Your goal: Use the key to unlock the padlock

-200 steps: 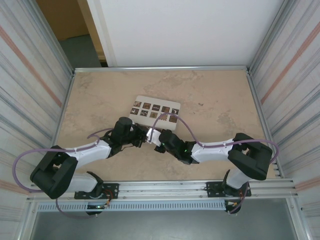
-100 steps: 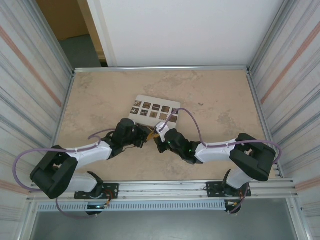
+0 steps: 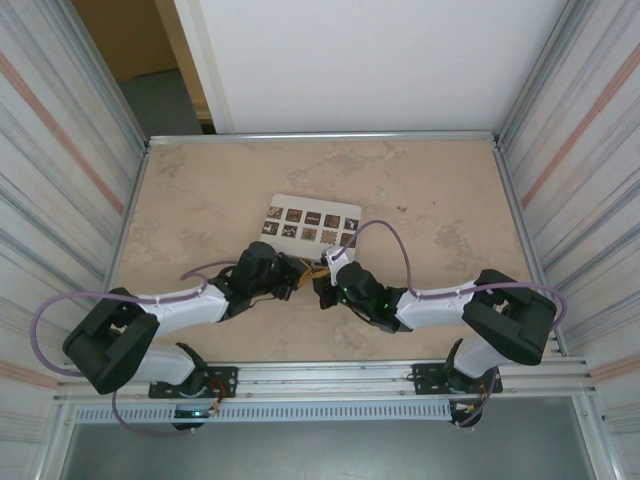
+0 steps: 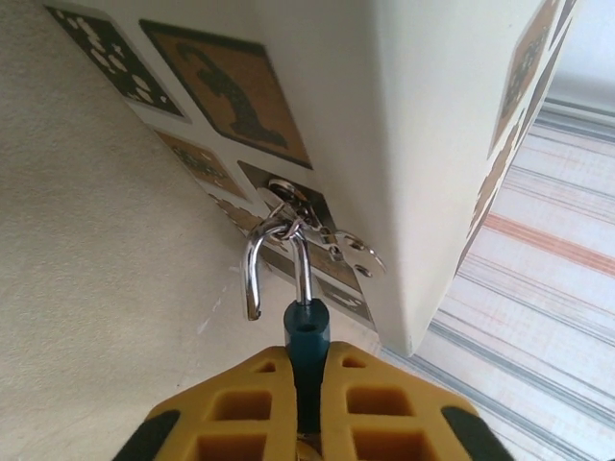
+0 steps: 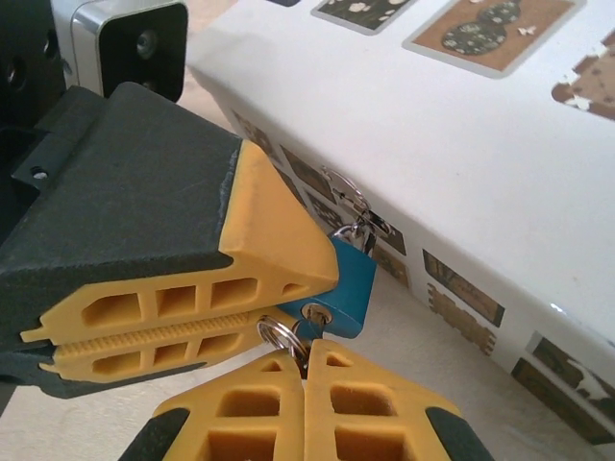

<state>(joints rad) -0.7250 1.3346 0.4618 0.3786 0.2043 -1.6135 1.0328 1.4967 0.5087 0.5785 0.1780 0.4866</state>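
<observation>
We see the padlock [image 4: 307,331] standing on end in the left wrist view. Its long axis runs from 6 to 12 o'clock, with the teal body low and the silver shackle [image 4: 252,269] pointing up. The shackle is hooked through the metal hasp [image 4: 288,200] on the side of the white box [image 4: 423,144]. One shackle leg enters the body, and the other ends free just beside it.

The left gripper [image 4: 307,355] pinches the body between its yellow fingers. In the right wrist view the keyhole [image 5: 318,312] faces toward 7 o'clock. The right gripper [image 5: 306,363] sits just below it with its fingers pressed together, and the key ring [image 5: 276,335] is caught at their tips.

From above, both grippers meet at 6 o'clock of the box, above the table [image 3: 200,200]. That meeting point now lies slightly nearer the arm bases than a second ago. The right arm's purple cable [image 3: 385,226], which looped over the box then, now arcs off to the box's 3 o'clock side.

We cannot make out the key's blade. In the top view the padlock is lost between the two wrists. The left wrist view cuts off much of the box.
</observation>
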